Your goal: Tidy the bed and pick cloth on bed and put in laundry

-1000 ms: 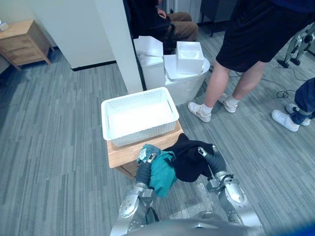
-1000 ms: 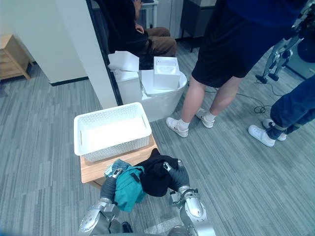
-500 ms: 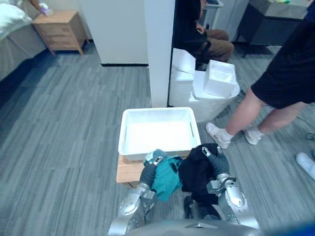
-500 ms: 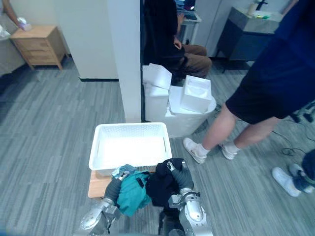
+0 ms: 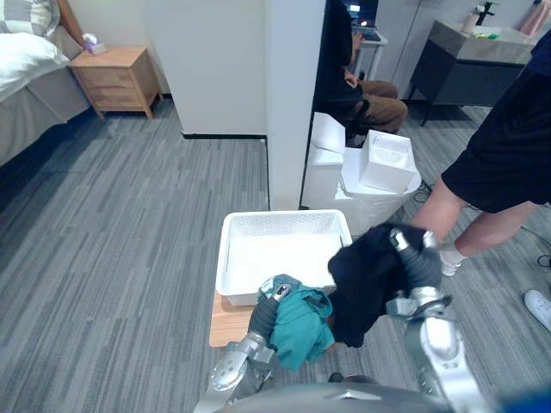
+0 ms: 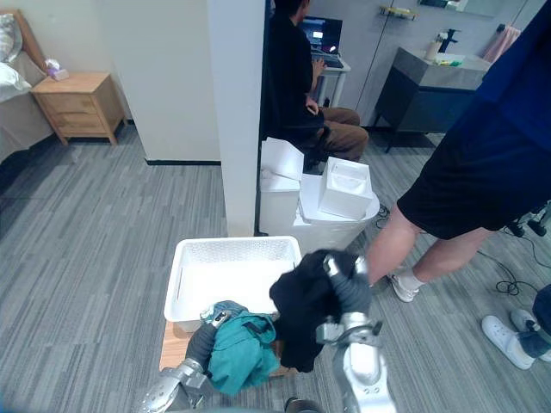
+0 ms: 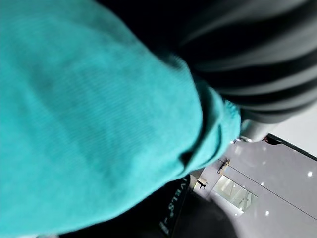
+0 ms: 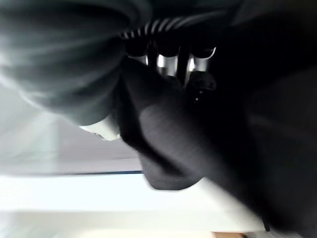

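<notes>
At the bottom centre my left hand (image 5: 265,311) clenches the teal cloth (image 5: 303,329), low over the near edge of the wooden tabletop (image 5: 225,325). Lower right, my right hand (image 5: 420,265) grips the black cloth (image 5: 366,280), raised beside the right side of the white basket (image 5: 284,220). I'd carry the black bundle over the basket's middle before letting go, so its hanging tail clears the rim. The teal one follows.

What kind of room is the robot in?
Probably a bedroom, perhaps a hotel-style one: a bed with white bedding sits at the far left, a wooden nightstand beside it, and a white laundry basket ahead.
</notes>
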Controlling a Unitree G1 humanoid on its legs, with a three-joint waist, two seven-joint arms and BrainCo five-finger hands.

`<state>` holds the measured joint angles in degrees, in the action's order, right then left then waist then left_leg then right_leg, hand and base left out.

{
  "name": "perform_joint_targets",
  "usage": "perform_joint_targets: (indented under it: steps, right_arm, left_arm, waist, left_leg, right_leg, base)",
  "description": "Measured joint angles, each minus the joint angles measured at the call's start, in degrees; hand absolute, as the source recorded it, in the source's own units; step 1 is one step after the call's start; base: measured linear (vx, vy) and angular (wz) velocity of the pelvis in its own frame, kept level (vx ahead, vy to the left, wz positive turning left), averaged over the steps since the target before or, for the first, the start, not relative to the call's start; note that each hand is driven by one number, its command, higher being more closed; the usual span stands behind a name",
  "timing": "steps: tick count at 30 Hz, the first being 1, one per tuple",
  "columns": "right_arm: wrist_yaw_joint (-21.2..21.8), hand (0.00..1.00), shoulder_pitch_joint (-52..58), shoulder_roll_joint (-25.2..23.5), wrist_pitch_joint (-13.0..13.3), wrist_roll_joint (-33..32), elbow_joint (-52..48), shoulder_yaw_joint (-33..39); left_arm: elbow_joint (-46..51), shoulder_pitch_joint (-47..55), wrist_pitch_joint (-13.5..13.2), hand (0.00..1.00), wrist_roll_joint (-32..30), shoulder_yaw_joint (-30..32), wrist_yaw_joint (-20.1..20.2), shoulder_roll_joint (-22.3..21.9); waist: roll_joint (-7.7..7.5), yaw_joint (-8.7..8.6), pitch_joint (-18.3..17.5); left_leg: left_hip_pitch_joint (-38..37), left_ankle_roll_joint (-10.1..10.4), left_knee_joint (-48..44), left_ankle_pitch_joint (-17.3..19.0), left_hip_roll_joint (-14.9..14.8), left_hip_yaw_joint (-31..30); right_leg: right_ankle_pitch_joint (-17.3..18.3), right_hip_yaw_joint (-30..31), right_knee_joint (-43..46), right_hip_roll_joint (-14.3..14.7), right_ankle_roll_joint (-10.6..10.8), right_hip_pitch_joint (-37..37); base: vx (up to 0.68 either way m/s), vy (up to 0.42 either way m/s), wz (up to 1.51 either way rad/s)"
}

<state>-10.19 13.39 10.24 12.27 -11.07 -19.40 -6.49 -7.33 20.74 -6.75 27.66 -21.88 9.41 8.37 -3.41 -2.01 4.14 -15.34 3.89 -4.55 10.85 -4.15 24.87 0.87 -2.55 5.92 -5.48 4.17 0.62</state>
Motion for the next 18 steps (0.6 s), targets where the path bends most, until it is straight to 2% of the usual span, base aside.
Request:
perform_joint_targets:
  steps: [3,4,5,7,8,10,13,17,18]
  right_arm:
    - [2.9,1.0,-7.3,4.4,-1.3,-0.1,-0.1,1.5]
    - [3.9,1.0,-9.9,6.0,-2.5,-0.3,-0.1,1.5]
    - [5.1,1.0,-12.2,7.3,-3.9,-0.6,-0.1,1.5]
    - [6.2,1.0,-14.9,8.8,-5.8,-1.0,-0.1,1.3]
    - [7.2,1.0,-18.0,10.1,-8.1,-1.1,0.0,1.1]
    - [7.9,1.0,-22.5,11.6,-10.3,-1.2,0.0,0.4]
    - [8.4,1.0,-28.4,13.4,-13.6,-2.5,0.2,-1.3]
    - [8.5,1.0,-36.7,13.4,-18.1,-3.3,4.2,-4.1]
    - [8.5,1.0,-37.6,13.4,-18.5,-3.3,5.0,-4.7]
  left_arm:
    - [-0.7,0.0,0.1,1.0,0.0,0.0,1.4,0.5]
    - [-1.4,-0.1,0.1,1.0,0.0,0.0,1.6,0.6]
    - [-2.3,-0.3,0.1,1.0,-0.1,0.0,1.6,0.7]
    - [-4.0,-0.3,0.1,1.0,-0.1,0.0,1.6,0.8]
    - [-5.5,-0.3,0.1,1.0,-0.1,0.0,1.7,0.8]
    - [-6.2,-0.3,-0.1,1.0,-0.1,0.0,1.8,0.9]
    - [-7.5,-1.3,-0.3,1.0,-0.2,-0.1,2.1,0.9]
    - [-7.8,-2.2,-0.4,1.0,-0.2,0.0,3.0,0.9]
    - [-7.8,-2.3,-0.4,1.0,-0.2,0.0,3.1,0.9]
  waist:
    - [-0.03,0.14,-0.1]
    - [0.12,0.21,0.0]
    - [0.07,1.16,0.0]
    - [-0.24,1.68,-0.1]
    - [-0.23,1.94,-0.1]
    - [-0.09,2.43,-0.2]
    - [0.01,2.89,-0.4]
    - [0.01,3.31,-0.5]
    - [0.01,3.39,-0.5]
  left_leg:
    - [0.2,-0.7,1.5,0.4,-0.6,-0.3]
    - [0.3,-1.1,1.8,1.2,-1.1,-0.3]
    - [0.3,-1.1,2.1,1.5,-1.3,-0.3]
    - [0.5,-1.0,2.1,1.6,-1.2,-0.4]
    - [0.4,-1.1,2.0,1.6,-1.1,-0.6]
    - [0.7,-1.1,2.0,1.5,-1.0,-0.8]
    - [1.6,-1.2,1.8,1.2,-0.9,-1.6]
    - [2.3,-1.4,1.7,0.7,-0.8,-2.6]
    - [2.3,-1.5,1.7,0.6,-0.8,-2.9]
  right_leg:
    - [-2.2,0.0,-3.4,1.1,-0.1,-0.7]
    - [-3.0,-0.1,-4.7,1.8,-0.2,-1.2]
    - [-4.1,0.1,-5.9,2.2,-0.2,-1.5]
    - [-5.0,0.2,-7.6,2.2,-0.2,-2.3]
    - [-5.4,0.1,-8.6,2.2,-0.2,-3.0]
    - [-6.1,0.1,-9.5,2.2,-0.1,-3.2]
    - [-7.0,-0.5,-10.6,2.0,-0.1,-3.2]
    - [-7.4,-1.7,-11.3,1.6,-0.3,-3.3]
    - [-7.4,-1.9,-11.3,1.5,-0.3,-3.5]
  base:
    - [-0.12,-0.041,0.02]
    - [-0.14,-0.053,0.01]
    - [-0.09,-0.033,-0.02]
    - [-0.1,-0.043,-0.02]
    - [-0.11,-0.057,0.04]
    - [-0.06,-0.041,0.02]
    - [-0.02,-0.042,0.11]
    - [0.01,-0.024,0.14]
    - [0.01,-0.01,0.19]
